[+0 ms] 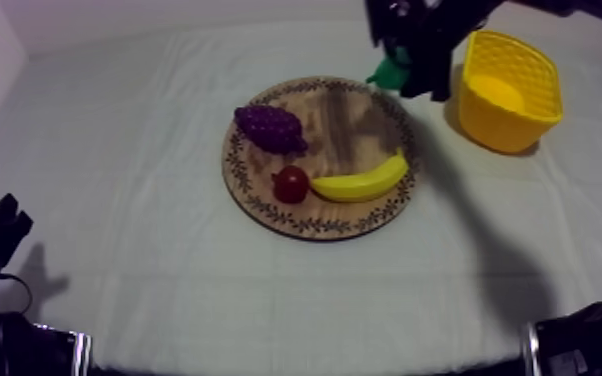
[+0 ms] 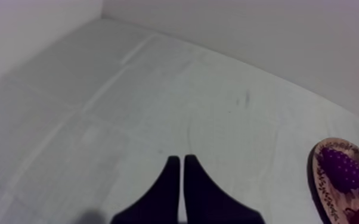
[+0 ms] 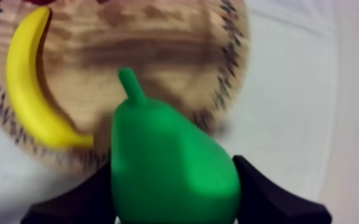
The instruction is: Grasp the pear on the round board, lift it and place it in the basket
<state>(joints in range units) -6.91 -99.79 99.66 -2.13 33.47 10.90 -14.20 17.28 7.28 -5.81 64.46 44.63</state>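
The right gripper [image 1: 411, 72] was clenched on the pear [image 3: 171, 170]. In the right wrist view one black finger [image 3: 272, 201] stood at each side of the green body and pressed against it. The stem pointed away from the gripper, so the long axis of the pear ran along the fingers and not across them. In the top view the pear hung at the rim of the wooden board [image 1: 345, 120] on the side that faces the yellow basket [image 1: 505, 122]. It seemed to be lifted off the wood, though I could not tell how high. The move to come depended on one relation: the basket lay just beside the held pear, further toward the robot's right, with only a strip of cloth between the board and the basket. I judged that a short carry sideways over the near rim of the basket would be enough before letting go. The left gripper [image 2: 179, 158] rested far away at its own side, its fingers closed together on nothing. The banana [image 1: 365, 182], the grapes [image 1: 270, 128] and the small red fruit [image 1: 290, 184] lay on the board.
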